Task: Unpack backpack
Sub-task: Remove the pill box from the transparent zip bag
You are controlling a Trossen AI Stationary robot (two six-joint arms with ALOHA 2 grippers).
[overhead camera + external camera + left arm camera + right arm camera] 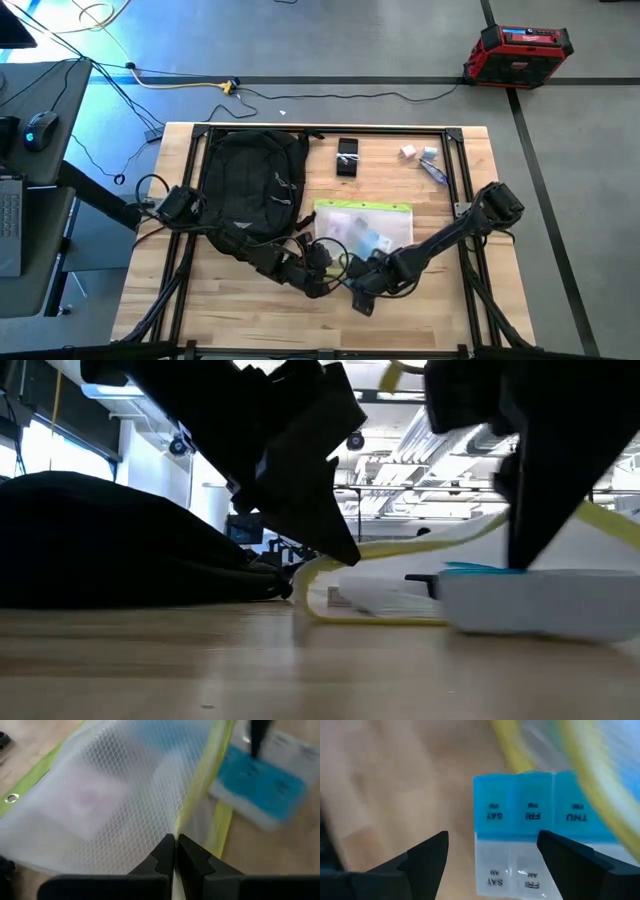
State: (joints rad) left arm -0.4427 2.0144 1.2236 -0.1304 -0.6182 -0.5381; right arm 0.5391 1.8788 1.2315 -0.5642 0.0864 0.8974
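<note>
Two end effectors: left [174, 851] pinching mesh pouch [115, 795], right [492, 852] spread over pill organizer [520, 820], seemingly lettered SAT, FRI, THU.

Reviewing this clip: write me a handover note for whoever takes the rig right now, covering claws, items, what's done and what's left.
Left claw: shut, pinching the edge of the clear mesh pouch with the yellow-green trim, near the table's front centre.
Right claw: open, hanging over the blue and white pill organizer, which lies on the wood beside the pouch; nothing held.
Backpack: flat on the table's left side.
Done: pouch, pill organizer, a small black item and some small items at the far right lie outside the backpack.
Left: release the pouch; whether anything remains inside the backpack cannot be seen.
</note>
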